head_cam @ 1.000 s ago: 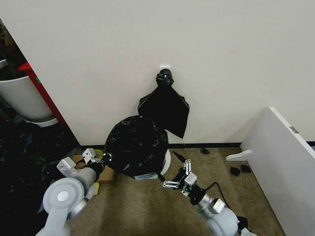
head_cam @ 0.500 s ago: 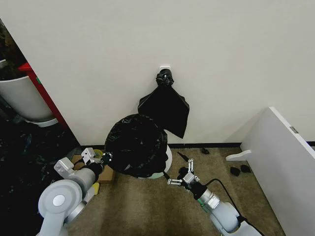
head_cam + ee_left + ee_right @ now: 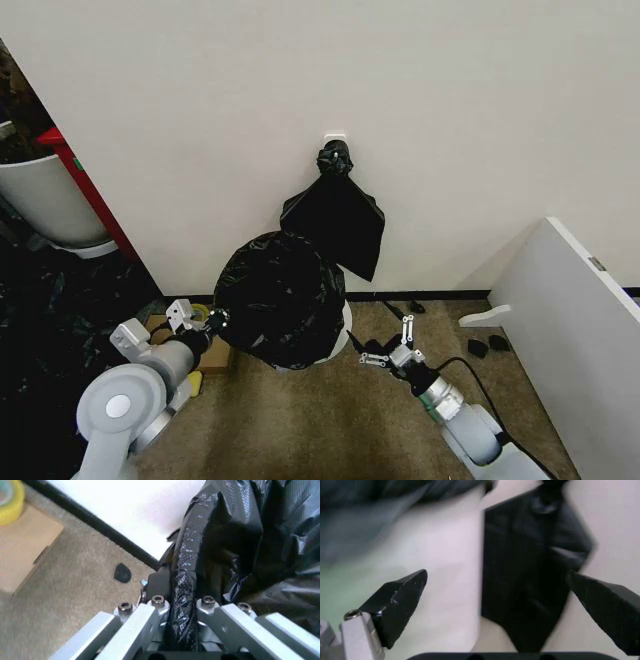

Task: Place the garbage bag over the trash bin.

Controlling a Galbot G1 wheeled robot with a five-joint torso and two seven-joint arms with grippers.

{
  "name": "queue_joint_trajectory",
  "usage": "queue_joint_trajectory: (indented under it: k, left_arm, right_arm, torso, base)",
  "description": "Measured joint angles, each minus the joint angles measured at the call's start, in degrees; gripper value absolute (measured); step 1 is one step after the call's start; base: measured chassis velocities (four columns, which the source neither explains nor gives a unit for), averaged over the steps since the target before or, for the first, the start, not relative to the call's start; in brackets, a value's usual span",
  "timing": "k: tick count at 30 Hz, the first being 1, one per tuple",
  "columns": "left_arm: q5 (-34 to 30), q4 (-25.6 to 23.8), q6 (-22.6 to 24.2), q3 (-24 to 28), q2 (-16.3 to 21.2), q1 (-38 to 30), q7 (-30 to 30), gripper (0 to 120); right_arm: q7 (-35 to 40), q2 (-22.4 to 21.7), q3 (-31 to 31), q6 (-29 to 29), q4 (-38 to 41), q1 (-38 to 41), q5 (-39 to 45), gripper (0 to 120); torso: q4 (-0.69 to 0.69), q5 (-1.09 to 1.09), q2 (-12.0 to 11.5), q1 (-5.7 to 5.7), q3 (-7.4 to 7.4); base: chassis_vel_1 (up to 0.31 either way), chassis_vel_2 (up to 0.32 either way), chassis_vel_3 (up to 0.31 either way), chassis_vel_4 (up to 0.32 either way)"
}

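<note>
The glossy black garbage bag [image 3: 280, 298] is draped over the trash bin [image 3: 338, 342], whose white wall peeks out at the lower right. My left gripper [image 3: 212, 322] is at the bag's left side. In the left wrist view that gripper [image 3: 181, 605] is shut on a twisted fold of the garbage bag [image 3: 240, 536]. My right gripper [image 3: 392, 342] hovers open over the carpet, right of the bin and apart from it. Its dark fingertips [image 3: 400, 598] stand wide apart in the right wrist view, with the bag [image 3: 385, 498] blurred nearby.
A flat fan-shaped black bag bundle [image 3: 335, 225] hangs on the wall behind the bin. A cardboard box [image 3: 205, 352] with a yellow tape roll lies left. A large white tub [image 3: 45, 200] and black plastic heap [image 3: 45, 330] are far left. A white board [image 3: 580, 330] leans at right.
My right gripper has moved right and toward the wall, away from the bin's lower edge. The bag now hangs a little lower over the bin. The left gripper has stayed put.
</note>
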Motion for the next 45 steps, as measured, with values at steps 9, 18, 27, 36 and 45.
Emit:
queue_joint_trajectory:
  k: [9, 18, 27, 36, 45]
  left_arm:
    - [23.88, 9.33, -15.2, 6.07, 7.34, 0.77, 23.28, 2]
    - [35.53, 20.97, -37.16, 8.06, 14.86, 0.44, 57.95, 2]
    - [40.02, 24.42, -47.96, 6.65, 16.03, -0.18, 71.85, 2]
    - [41.04, 23.57, -49.84, 5.7, 15.87, 0.17, 74.16, 2]
    - [42.47, 22.84, -51.19, 4.59, 15.63, 0.95, 77.42, 2]
  right_arm:
    - [8.72, -2.06, 2.26, -11.18, 10.19, -1.51, 17.65, 100]
    - [10.49, -2.61, -1.81, -15.07, 15.95, -0.18, 21.96, 100]
    - [-9.33, -3.43, -2.06, -7.83, 11.55, 0.84, 28.28, 100]
    - [-21.7, -3.28, -2.26, -7.61, 9.45, 1.42, 31.73, 100]
    - [-12.38, -2.88, -2.63, -10.9, 9.08, 1.59, 20.38, 100]
  torso:
    - [0.03, -0.02, 0.0, 0.0, 0.0]
    - [0.02, -0.01, 0.0, 0.0, 0.0]
    - [0.01, -0.02, 0.0, 0.0, 0.0]
    - [0.01, -0.01, 0.0, 0.0, 0.0]
    - [0.01, -0.01, 0.0, 0.0, 0.0]
  base:
    - [0.0, 0.0, 0.0, 0.0]
    - [0.0, 0.0, 0.0, 0.0]
    - [0.0, 0.0, 0.0, 0.0]
    - [0.0, 0.0, 0.0, 0.0]
    - [0.0, 0.0, 0.0, 0.0]
